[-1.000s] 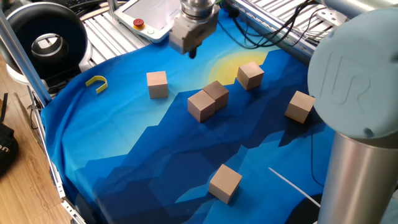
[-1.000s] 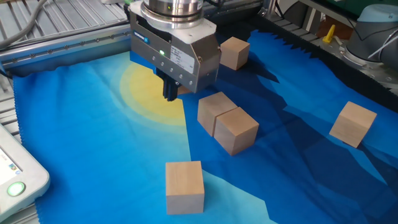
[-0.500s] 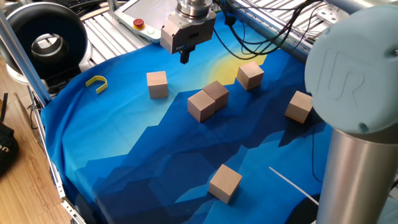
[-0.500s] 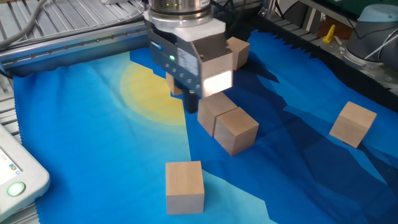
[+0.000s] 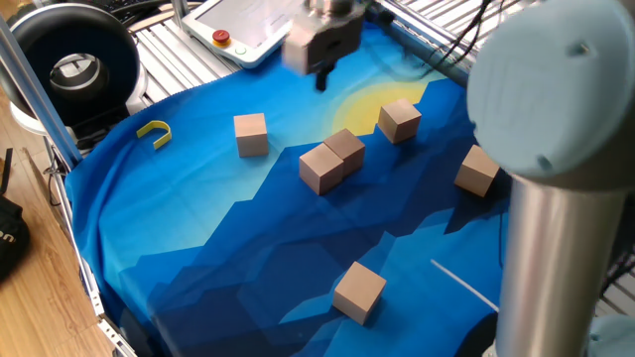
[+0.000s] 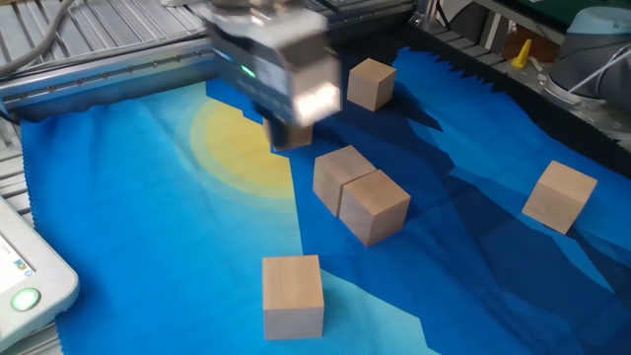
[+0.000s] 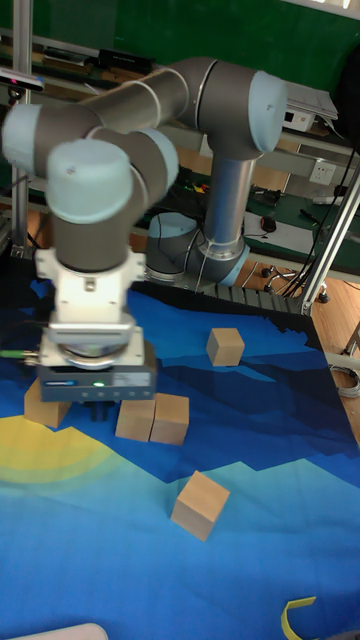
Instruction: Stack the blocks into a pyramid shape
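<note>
Six tan wooden blocks lie on the blue cloth. Two of the blocks [image 5: 320,167] [image 5: 345,147] touch side by side in the middle. Single blocks sit at the left [image 5: 251,134], the far right [image 5: 399,120], the right edge [image 5: 478,170] and the near side [image 5: 359,292]. My gripper [image 5: 320,81] hovers, blurred by motion, above the yellow patch beyond the pair, its fingers together and holding nothing. In the other fixed view the gripper [image 6: 279,136] partly hides one block [image 6: 298,135], with the pair [image 6: 340,173] [image 6: 375,205] just to its right.
A small yellow hook [image 5: 154,132] lies at the cloth's left edge. A white control box [image 5: 238,25] and a black round device [image 5: 74,59] stand past the far-left edge. The arm's grey column [image 5: 551,258] fills the right foreground.
The gripper has swung sideways above the yellow patch and now shows motion blur. None of the blocks has moved.
</note>
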You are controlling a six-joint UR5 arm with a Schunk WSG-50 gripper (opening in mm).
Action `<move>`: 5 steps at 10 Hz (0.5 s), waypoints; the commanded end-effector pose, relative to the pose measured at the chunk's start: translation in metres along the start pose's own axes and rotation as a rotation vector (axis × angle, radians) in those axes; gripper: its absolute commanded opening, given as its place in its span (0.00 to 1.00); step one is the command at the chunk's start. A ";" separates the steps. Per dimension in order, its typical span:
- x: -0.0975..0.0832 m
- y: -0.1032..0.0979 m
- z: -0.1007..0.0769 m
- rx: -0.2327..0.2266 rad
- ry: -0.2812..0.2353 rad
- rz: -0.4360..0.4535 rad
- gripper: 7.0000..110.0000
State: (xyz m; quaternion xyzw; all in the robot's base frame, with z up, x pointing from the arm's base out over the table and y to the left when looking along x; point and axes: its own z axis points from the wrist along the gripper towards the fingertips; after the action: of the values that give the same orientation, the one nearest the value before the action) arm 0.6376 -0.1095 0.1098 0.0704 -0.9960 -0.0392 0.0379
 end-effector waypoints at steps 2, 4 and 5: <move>0.033 -0.114 -0.022 0.183 0.059 -0.083 0.00; 0.019 -0.134 -0.023 0.258 -0.020 -0.086 0.00; 0.007 -0.098 -0.017 0.110 -0.076 -0.043 0.00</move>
State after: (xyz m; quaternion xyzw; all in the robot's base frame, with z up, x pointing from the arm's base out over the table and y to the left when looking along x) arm 0.6362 -0.2100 0.1177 0.1055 -0.9930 0.0436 0.0295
